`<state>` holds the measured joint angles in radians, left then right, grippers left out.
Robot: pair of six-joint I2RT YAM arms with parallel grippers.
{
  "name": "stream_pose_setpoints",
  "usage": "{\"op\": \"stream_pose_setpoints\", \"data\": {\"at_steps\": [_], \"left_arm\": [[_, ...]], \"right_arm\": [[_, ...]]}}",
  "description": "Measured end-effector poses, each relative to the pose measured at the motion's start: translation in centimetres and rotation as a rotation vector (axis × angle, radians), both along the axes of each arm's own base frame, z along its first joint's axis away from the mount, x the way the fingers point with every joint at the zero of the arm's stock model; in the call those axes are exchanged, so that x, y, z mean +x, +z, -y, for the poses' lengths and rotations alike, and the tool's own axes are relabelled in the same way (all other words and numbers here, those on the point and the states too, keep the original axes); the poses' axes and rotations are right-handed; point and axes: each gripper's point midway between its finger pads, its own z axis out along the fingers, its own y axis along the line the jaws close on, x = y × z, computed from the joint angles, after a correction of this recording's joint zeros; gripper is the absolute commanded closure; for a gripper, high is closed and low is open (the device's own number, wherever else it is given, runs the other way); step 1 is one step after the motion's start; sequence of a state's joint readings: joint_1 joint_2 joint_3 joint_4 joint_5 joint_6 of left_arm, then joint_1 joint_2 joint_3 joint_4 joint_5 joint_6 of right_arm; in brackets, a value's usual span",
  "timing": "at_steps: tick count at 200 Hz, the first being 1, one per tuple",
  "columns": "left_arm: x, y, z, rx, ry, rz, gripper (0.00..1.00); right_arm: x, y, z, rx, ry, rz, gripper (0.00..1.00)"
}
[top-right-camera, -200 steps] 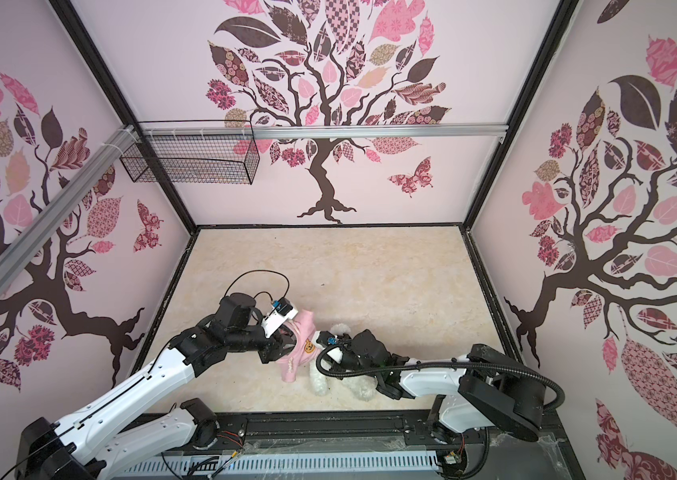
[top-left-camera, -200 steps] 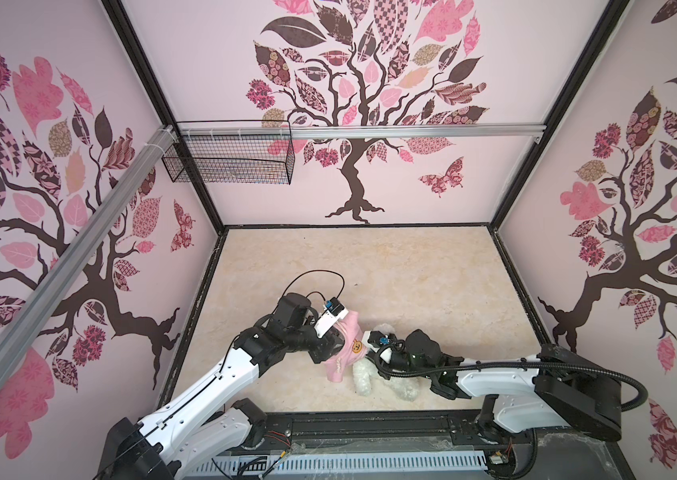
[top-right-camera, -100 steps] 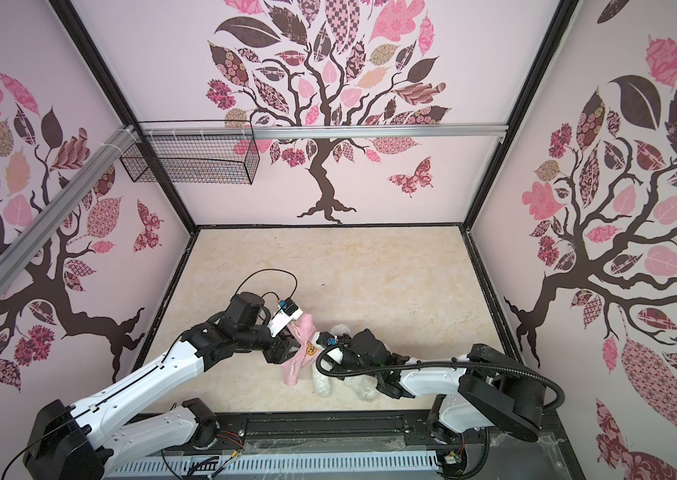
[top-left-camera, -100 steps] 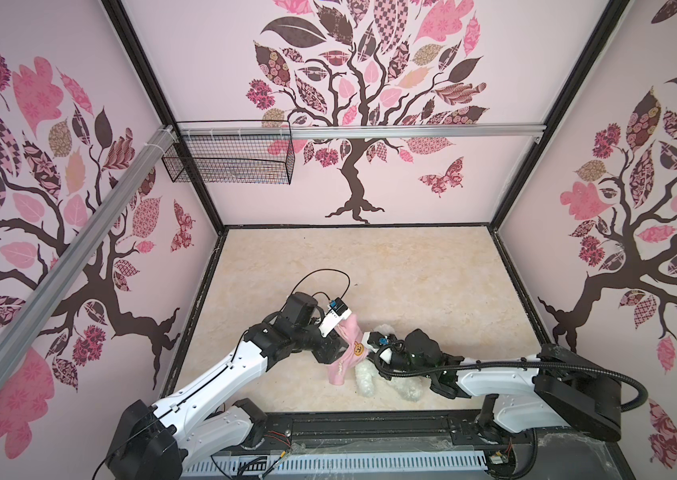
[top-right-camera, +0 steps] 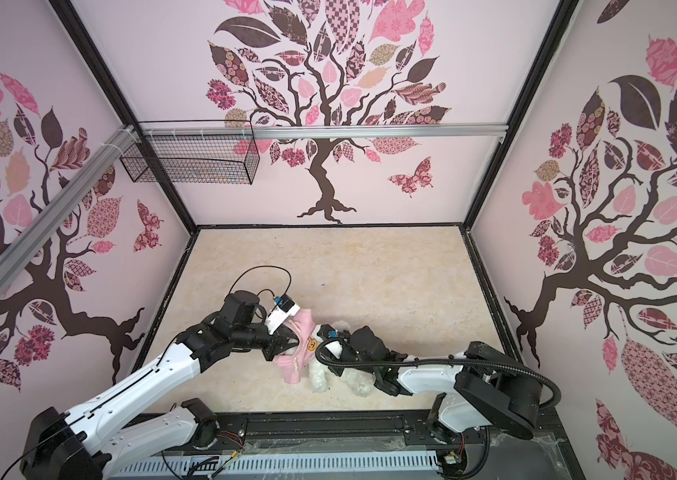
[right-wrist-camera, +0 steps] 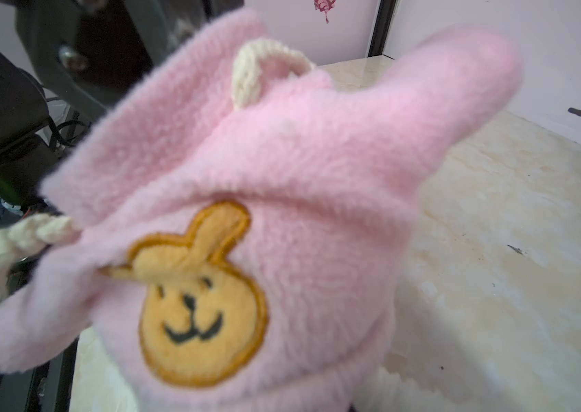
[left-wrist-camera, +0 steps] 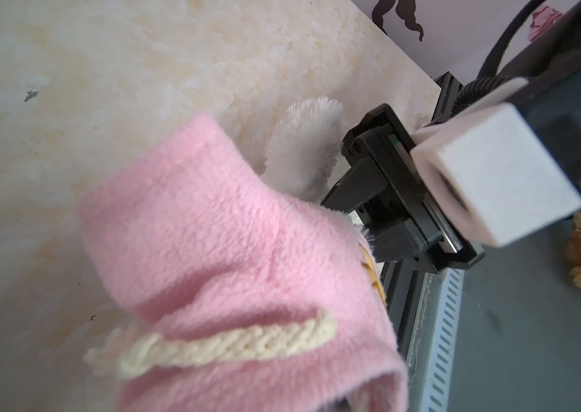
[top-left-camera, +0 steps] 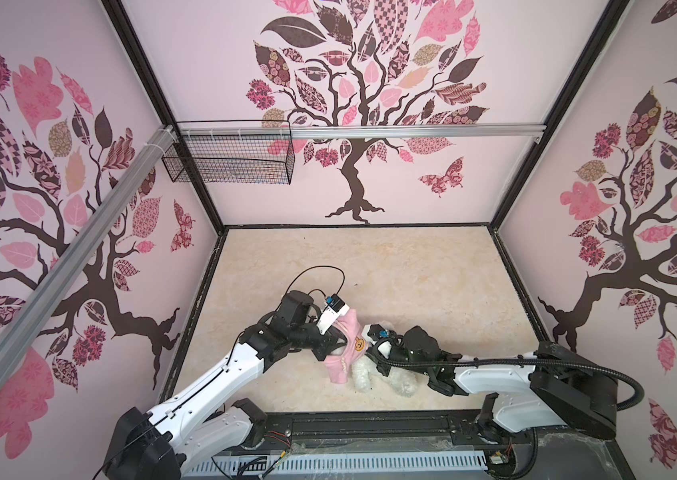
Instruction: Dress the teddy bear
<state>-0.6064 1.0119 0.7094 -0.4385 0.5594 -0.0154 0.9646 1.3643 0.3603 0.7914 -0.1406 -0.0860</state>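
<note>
two grippers are seen at the front middle of the table [top-left-camera: 370, 270] | left gripper [top-left-camera: 330, 348] is clamped tight on the pink shirt [top-left-camera: 349, 343] | right gripper [left-wrist-camera: 353, 217] is set against shirt and fur, jaw gap cannot be told | teddy bear [top-left-camera: 363, 374] is laid near the front edge between them, upper body covered by the shirt, white legs left bare

I can read no letters, numbers or brand names anywhere in view. The only sign-like mark is an orange bear-face patch [right-wrist-camera: 203, 303] — dark stitched eyes, nose and smile — sewn on the front of the pink shirt [right-wrist-camera: 317, 160]. In both top views it shows toward 6 o'clock from the middle of the counter [top-left-camera: 411, 270].
</note>
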Motion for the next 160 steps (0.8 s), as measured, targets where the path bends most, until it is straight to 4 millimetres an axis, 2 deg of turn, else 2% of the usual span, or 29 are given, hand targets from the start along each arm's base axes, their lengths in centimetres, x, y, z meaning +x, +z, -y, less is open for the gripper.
{"op": "stream_pose_setpoints", "data": {"at_steps": [12,26,62,81,102,132,160], "left_arm": [[0.8,1.0,-0.5,-0.054,0.05,0.01,1.0],[1.7,2.0,-1.3,-0.129,0.112,0.027,1.0],[2.7,3.8,-1.6,-0.243,0.193,0.005,1.0],[3.7,4.0,-1.6,-0.287,0.267,-0.067,1.0],[4.7,3.7,-1.7,-0.331,0.373,-0.196,1.0],[5.4,2.4,-1.5,-0.372,0.501,-0.426,1.0],[5.4,1.8,-0.8,-0.42,0.551,-0.61,1.0]], "right_arm": [[0.5,0.7,0.3,0.015,-0.028,-0.011,0.46],[0.9,1.7,0.6,0.032,-0.055,-0.037,0.38],[-0.1,4.4,2.2,0.068,-0.078,-0.125,0.36],[-1.2,6.1,2.8,0.126,-0.055,-0.172,0.43],[-2.1,7.0,2.4,0.186,-0.019,-0.242,0.56],[-2.6,6.8,1.5,0.228,-0.011,-0.327,0.68],[-1.8,5.3,1.8,0.243,-0.084,-0.356,0.74]]}}
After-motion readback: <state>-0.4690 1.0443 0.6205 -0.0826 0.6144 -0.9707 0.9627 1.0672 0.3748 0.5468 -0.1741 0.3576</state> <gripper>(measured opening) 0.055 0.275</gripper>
